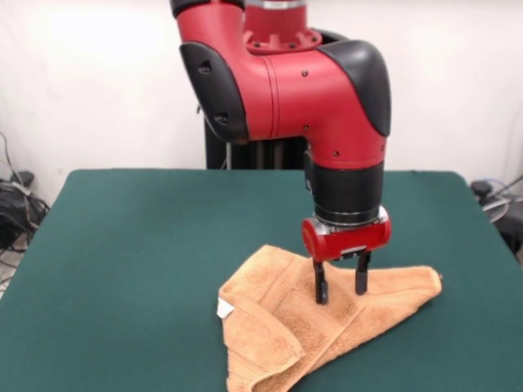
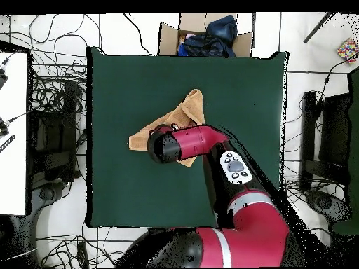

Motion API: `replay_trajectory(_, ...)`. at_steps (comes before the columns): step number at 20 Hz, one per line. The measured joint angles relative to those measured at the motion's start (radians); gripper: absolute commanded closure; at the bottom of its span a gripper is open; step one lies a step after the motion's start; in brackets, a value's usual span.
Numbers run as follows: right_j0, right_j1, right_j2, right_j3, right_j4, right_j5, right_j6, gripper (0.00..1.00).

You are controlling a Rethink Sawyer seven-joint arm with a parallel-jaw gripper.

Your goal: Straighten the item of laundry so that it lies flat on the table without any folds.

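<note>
From the front, your gripper point(image 1: 342, 286) hangs with fingers parted, tips at the towel point(image 1: 327, 314), gripping nothing; the cloth lies folded near the table point(image 1: 147, 237) edge. From overhead, the arm hides the towel point(image 2: 184, 112) middle: pinch both layers and the fold drags along.

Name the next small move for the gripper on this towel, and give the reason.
Probably lower a little and close on the cloth. The gripper is open, its fingers spread with tips at the towel near the middle, nothing pinched yet. The towel lies folded into a rough triangle on the table, with a doubled layer at the front, so it needs gripping before any fold can be pulled out.
</note>
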Motion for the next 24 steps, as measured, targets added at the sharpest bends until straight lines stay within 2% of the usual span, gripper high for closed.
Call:
replay_trajectory(10,0.068,0.018,-0.082,0.026,0.0,-0.111,0.0,0.0)
replay_trajectory(24,0.103,0.055,-0.131,0.026,0.001,-0.193,0.0,0.0)
